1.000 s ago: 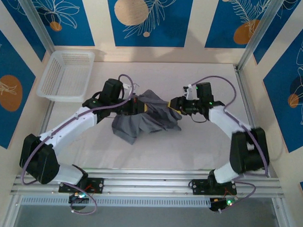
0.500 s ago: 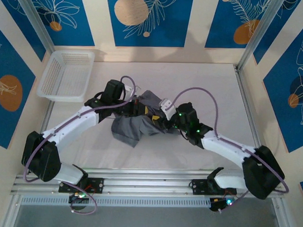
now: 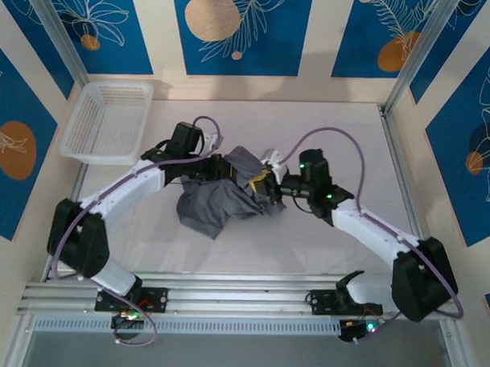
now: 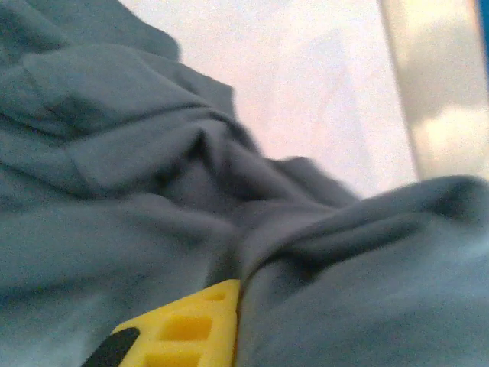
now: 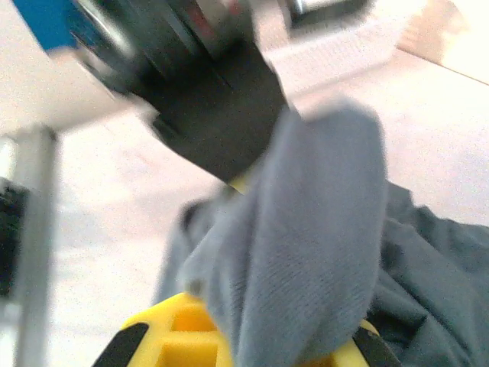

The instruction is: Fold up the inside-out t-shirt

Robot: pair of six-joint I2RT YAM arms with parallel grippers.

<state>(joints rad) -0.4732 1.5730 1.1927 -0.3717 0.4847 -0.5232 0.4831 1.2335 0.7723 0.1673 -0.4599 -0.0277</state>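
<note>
Right gripper (image 3: 261,184) is clamping a raised fold of the crumpled inside-out t-shirt (image 3: 212,205) lying on the table (image 3: 351,155), the left gripper (image 3: 222,168) being unreadable amid cloth; untangling appears to be proceeding, with spreading flat probably coming next.

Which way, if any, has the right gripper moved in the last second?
Yes. The right gripper shifted slightly left and toward the front rail, further onto the shirt.

The right pincer (image 5: 267,336) grips a raised fold of the t-shirt (image 5: 321,229).
</note>
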